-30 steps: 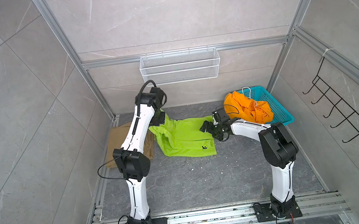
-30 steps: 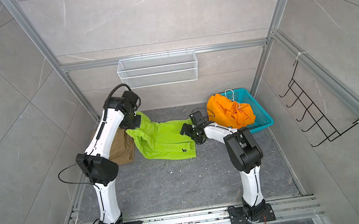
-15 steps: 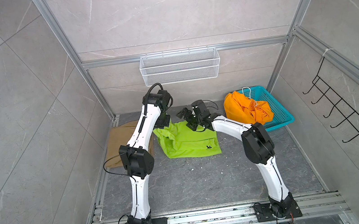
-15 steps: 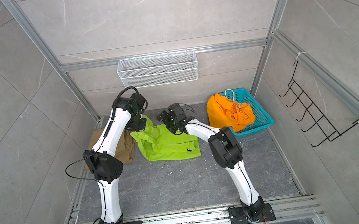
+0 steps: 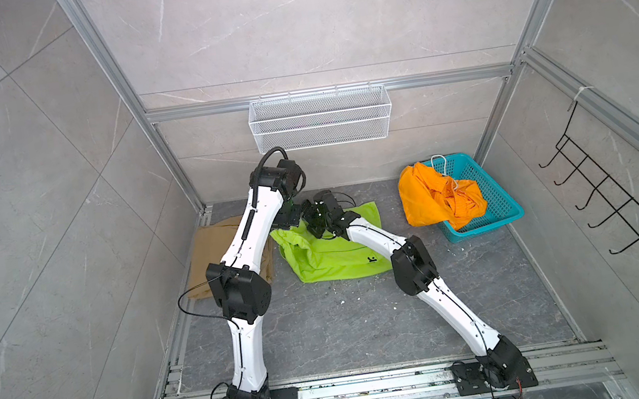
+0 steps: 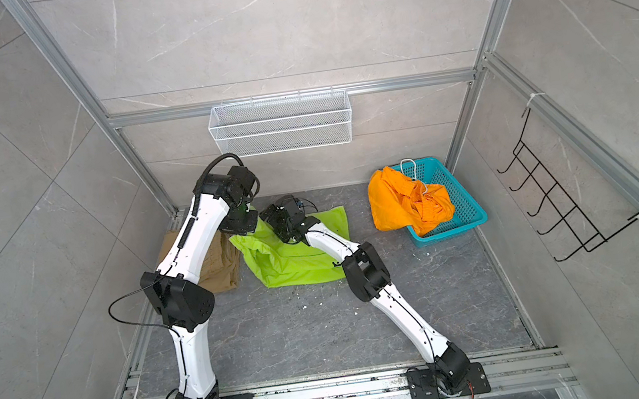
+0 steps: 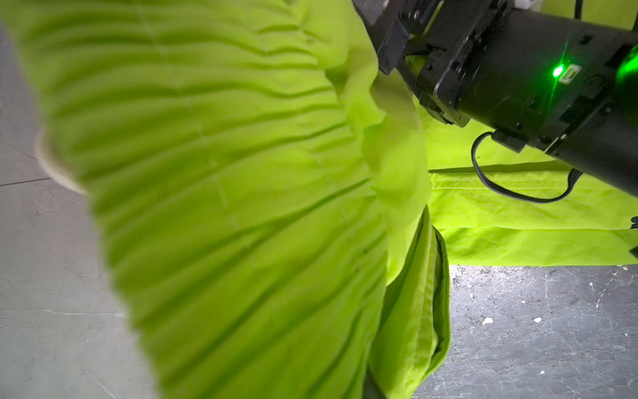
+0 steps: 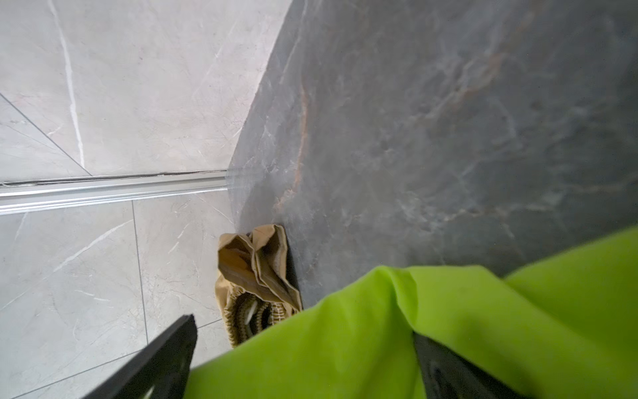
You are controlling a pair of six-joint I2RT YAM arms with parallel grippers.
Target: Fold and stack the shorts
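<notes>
One illegible label (image 5: 371, 260); lime shorts (image 5: 329, 258) in tight left pincer (image 5: 287, 223), right pincer (image 8: 303, 328) agape.

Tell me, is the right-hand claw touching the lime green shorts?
Touching. The right wrist view shows the lime green shorts bunched between the open right gripper, with the cloth lapping over one of its fingers.

In both top views the lower half of the counter (image 5: 327, 333) is lying open between the arms (image 5: 373, 239). Across the upper band the khaki shorts (image 5: 210, 244) at left, the lime green shorts (image 5: 330, 264) at centre and the teal basket (image 5: 481, 229) of orange shorts (image 5: 426, 195) at right are blocking passage.
</notes>
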